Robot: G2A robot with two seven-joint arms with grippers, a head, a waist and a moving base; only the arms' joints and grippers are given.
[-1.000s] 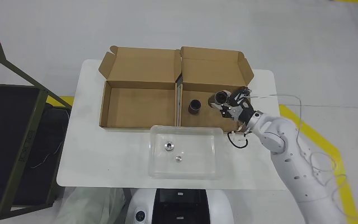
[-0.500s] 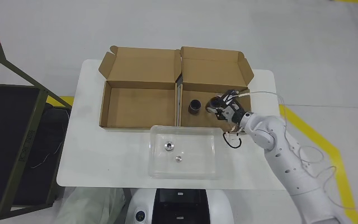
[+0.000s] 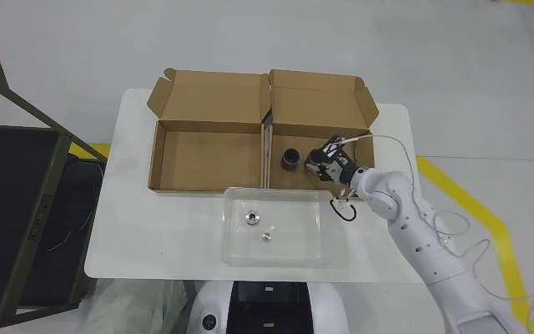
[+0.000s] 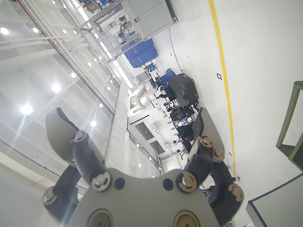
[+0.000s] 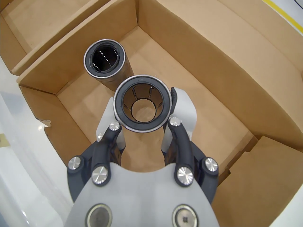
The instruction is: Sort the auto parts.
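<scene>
- Top view: the right gripper [image 3: 327, 159] sits low inside the right cardboard box [image 3: 365, 144], an open brown carton on the white counter [image 3: 133, 217]. It carries the held bearing [image 3: 318, 156], a short steel cylinder with dark end rings.
- Just beside it stands the second bearing [image 3: 290, 157], of the same kind, upright on the box floor. This box likely collects the cylinders.
- The left cardboard box [image 3: 209, 160] stands side by side against the right one. In front of both lies the clear plastic tray [image 3: 313, 209] with two small metal parts [image 3: 249, 219] in it, probably stock yet to be sorted.
- Left wrist view: the left gripper [image 4: 129, 116] faces out into the hall, away from the counter. Its fingers are spread wide with nothing between them, apparently parked out of the way.
- Right wrist view: the fingers [image 5: 187, 109] pinch the held bearing across its outer wall, bore facing the camera. That grip suits setting it down on end next to the second bearing, which is near but apart from it. The part looks not yet released.
</scene>
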